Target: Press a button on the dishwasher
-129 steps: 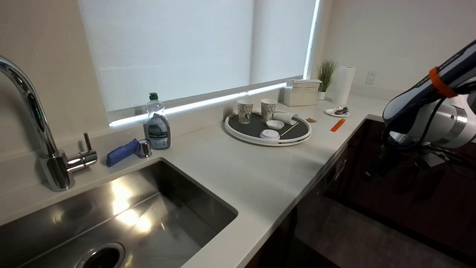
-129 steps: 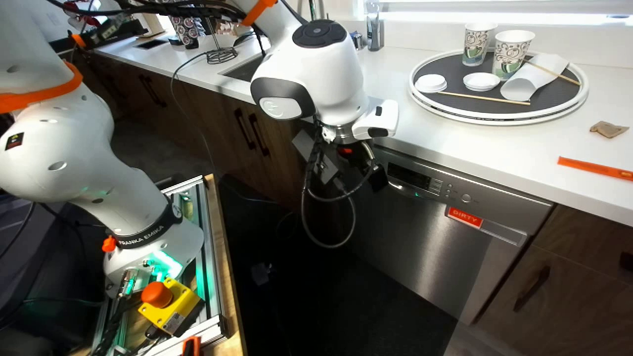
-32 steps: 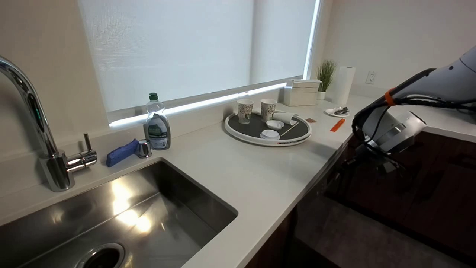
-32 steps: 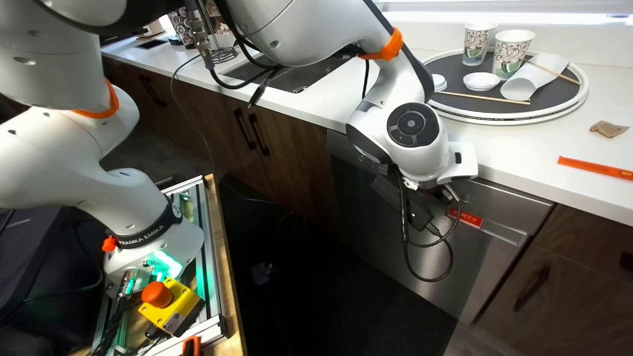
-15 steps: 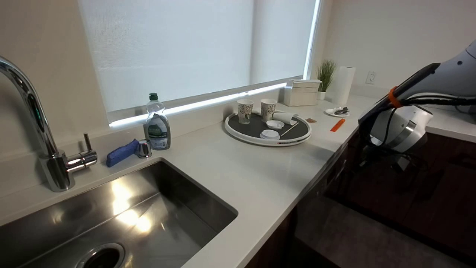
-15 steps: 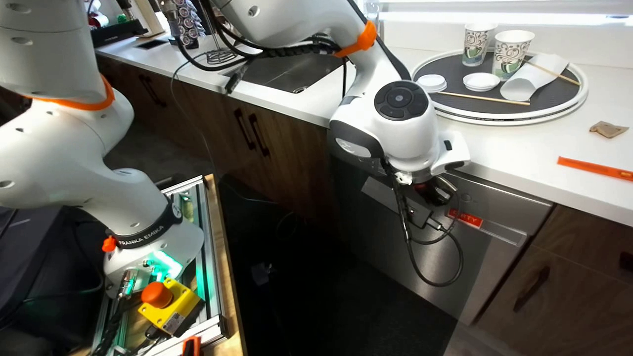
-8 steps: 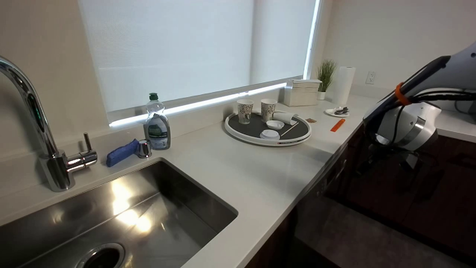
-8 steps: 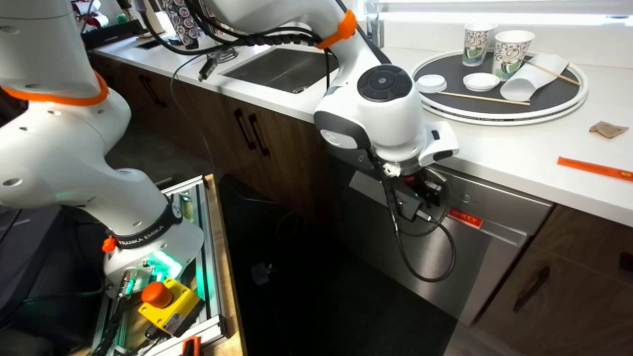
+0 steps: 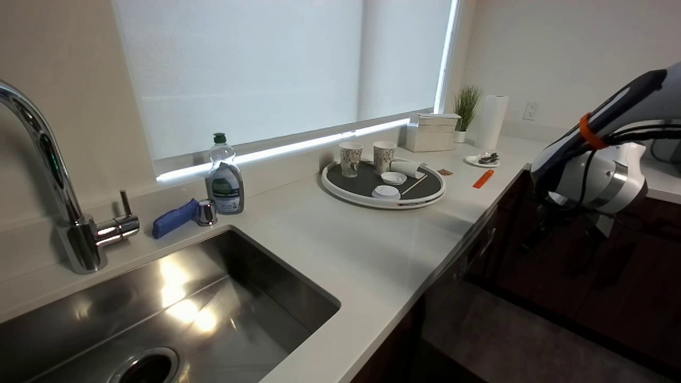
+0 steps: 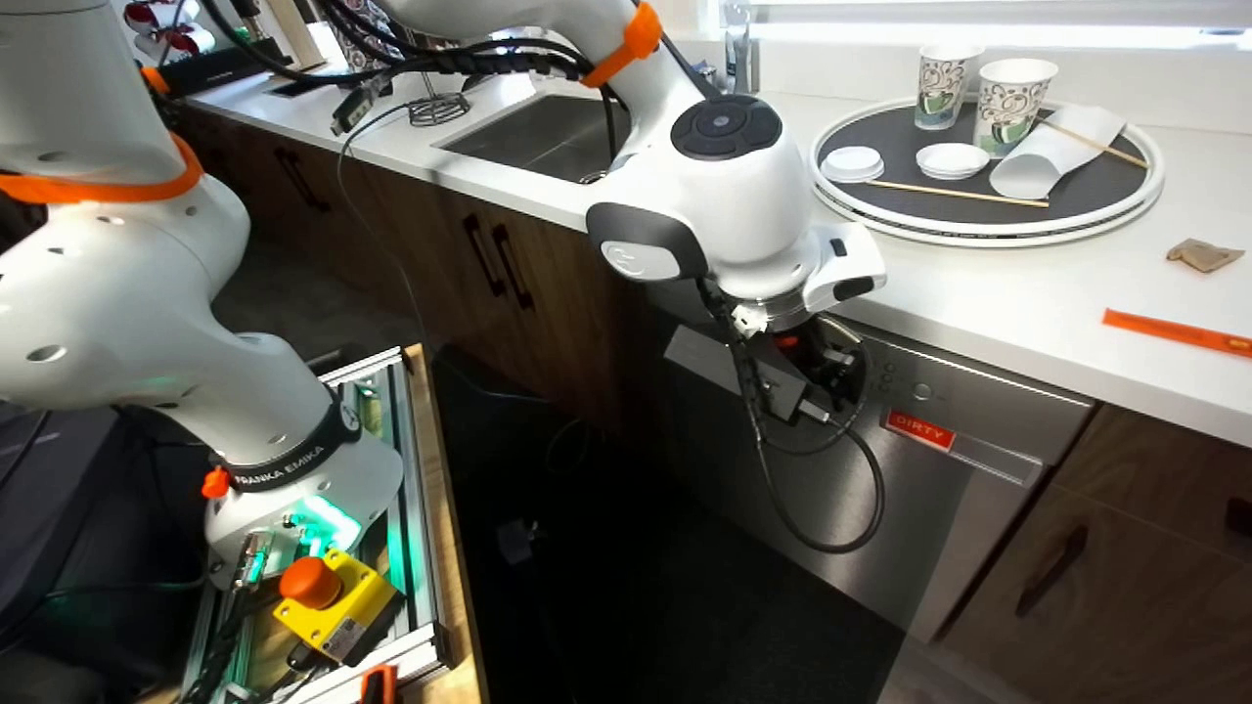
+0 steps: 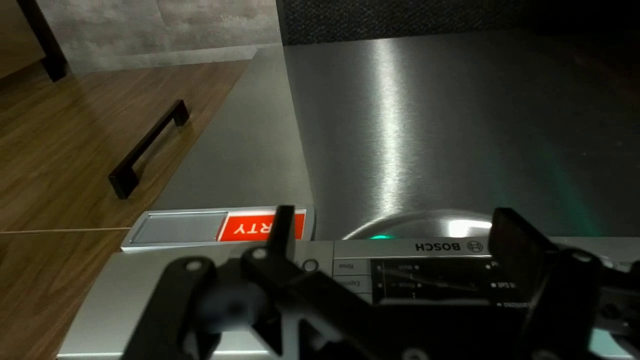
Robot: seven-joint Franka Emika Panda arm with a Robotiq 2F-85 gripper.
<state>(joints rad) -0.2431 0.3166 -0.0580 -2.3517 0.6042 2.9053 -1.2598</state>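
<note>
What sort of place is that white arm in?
A kitchen, most likely, though home or office I can't tell: a steel sink, a tall faucet beside it, and a Bosch dishwasher built in under the counter.

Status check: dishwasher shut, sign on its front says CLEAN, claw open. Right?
One miss: the sign says DIRTY, not CLEAN; an exterior view shows the whole word. The rest stands: the dishwasher is shut, and the claw is open in the wrist view.
</note>
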